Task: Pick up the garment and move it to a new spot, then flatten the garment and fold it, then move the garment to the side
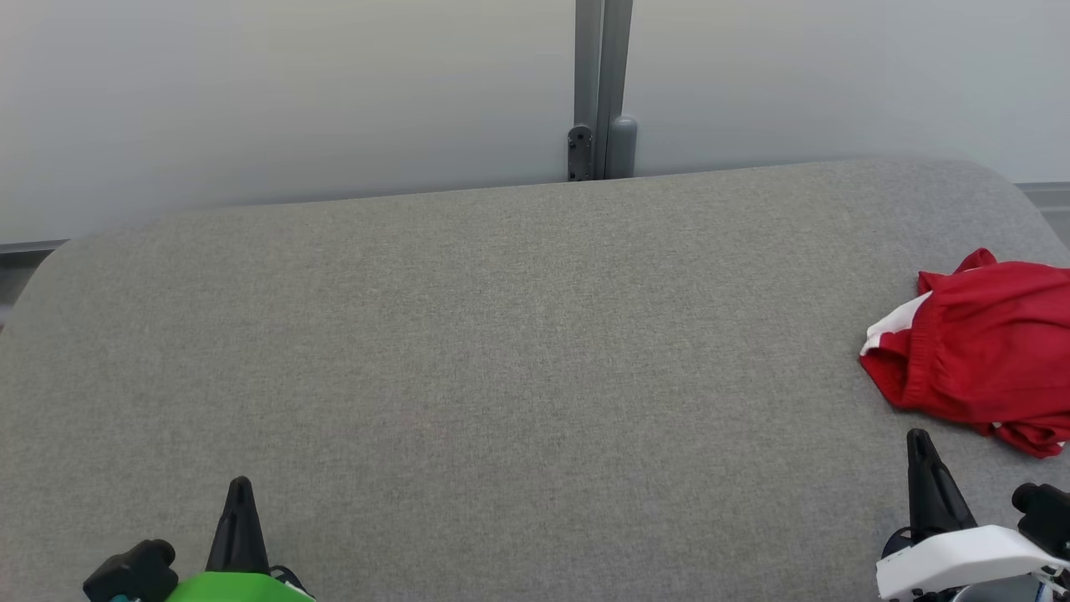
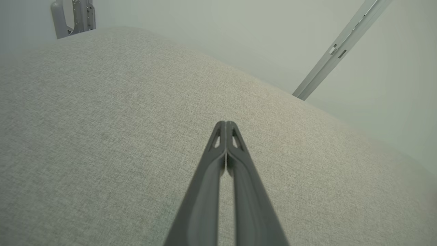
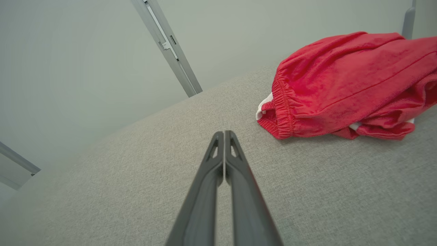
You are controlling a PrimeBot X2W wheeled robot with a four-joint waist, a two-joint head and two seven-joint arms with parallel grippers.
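garment (image 1: 978, 355) is lying crumpled at the right edge of the grey fabric table (image 1: 501, 334). It's red shorts with white trim, partly running off the head view's right side. In the right wrist view it is sitting up and to the right of the fingers (image 3: 239, 181), with the elastic waistband facing them. White is showing at the waistband's lower end and under the bunched lower edge.

right gripper (image 1: 918, 436) is sitting at lower right with the jaws pressed together and nothing between them. Its tip is pointing up the view, near the garment's near edge but apart from it. The wrist view is showing both fingers meeting at the tip over bare fabric.

left gripper (image 1: 240, 485) is sitting at lower left, well apart from the garment, also closed on nothing — its own wrist view is showing the tips touching over bare table.

Can't tell whether either tip is touching the table surface.

Behind the table a pale wall panel (image 1: 292, 100) is running across, with a grey metal post (image 1: 600, 84) standing at the middle.
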